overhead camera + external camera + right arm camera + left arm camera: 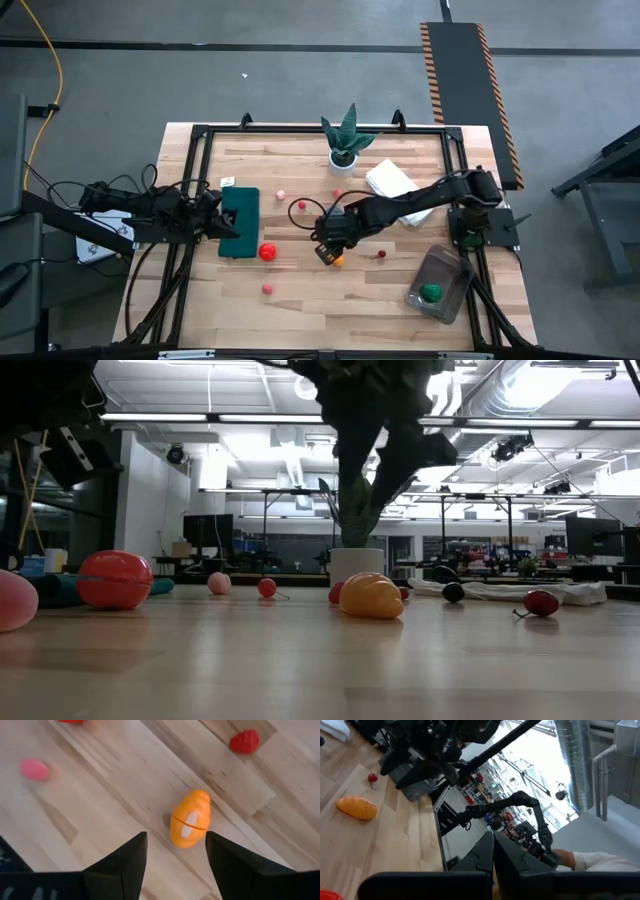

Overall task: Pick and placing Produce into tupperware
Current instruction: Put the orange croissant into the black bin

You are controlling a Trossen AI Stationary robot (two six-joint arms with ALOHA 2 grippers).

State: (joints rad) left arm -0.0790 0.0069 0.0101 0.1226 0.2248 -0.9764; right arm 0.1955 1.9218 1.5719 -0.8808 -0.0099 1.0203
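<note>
Orange toy fruit (190, 819) lies on the wooden table (300, 300), just ahead of my right gripper (176, 851), whose fingers are spread and empty; the tupperware (440, 283) sits well apart; a rounded fruit could roll if one finger touches first; left gripper (493, 854) clenched, idle.

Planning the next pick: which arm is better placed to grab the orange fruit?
The right. Its claw hangs open just above the orange fruit, which lies between its fingers in the right wrist view. The left claw sits shut at the green mat, farther off.
</note>
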